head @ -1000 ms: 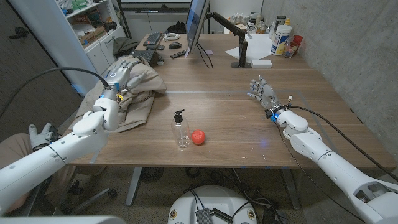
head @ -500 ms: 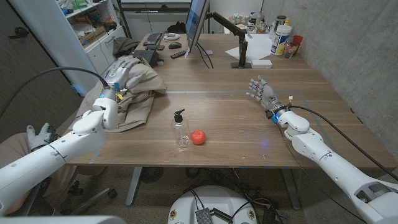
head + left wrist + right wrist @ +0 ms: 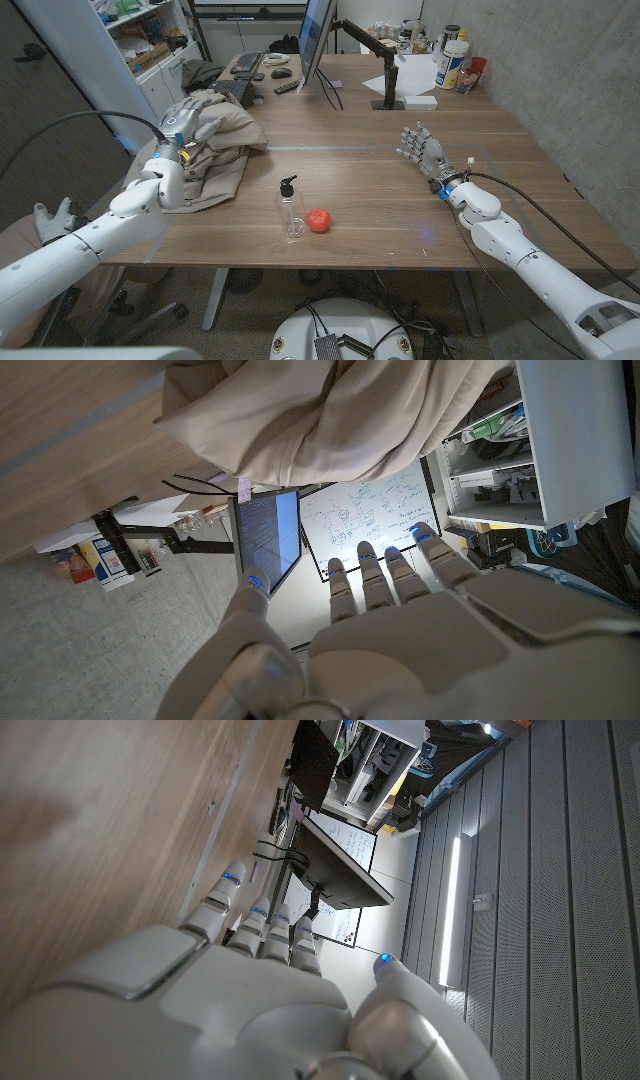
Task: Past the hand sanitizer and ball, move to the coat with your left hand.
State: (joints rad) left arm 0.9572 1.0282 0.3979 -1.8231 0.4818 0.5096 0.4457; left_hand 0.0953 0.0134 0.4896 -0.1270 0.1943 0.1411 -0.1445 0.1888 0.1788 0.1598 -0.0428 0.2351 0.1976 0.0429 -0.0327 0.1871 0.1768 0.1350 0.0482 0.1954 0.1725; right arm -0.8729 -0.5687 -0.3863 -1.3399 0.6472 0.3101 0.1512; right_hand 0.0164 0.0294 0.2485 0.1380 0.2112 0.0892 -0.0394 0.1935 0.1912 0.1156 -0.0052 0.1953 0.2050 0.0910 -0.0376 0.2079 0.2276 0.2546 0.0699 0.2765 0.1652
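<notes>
Nearest the table's front edge, the hand sanitizer bottle (image 3: 290, 208) and red ball (image 3: 318, 220) are seen side by side. Further back at the left, the beige coat (image 3: 215, 150) lies crumpled; it is judged soft, light, best gathered by a fold. Over it the left hand (image 3: 178, 125) is held with fingers spread, holding nothing; the right hand (image 3: 423, 149) is likewise spread and unladen.

coat (image 3: 215, 140) beige, at 10 o'clock. ball (image 3: 318, 220) red, centre. hand sanitizer (image 3: 291, 210) clear with black pump. table (image 3: 380, 190) brown woodgrain. left hand (image 3: 183, 122) and right hand (image 3: 421, 150) grey-white.
</notes>
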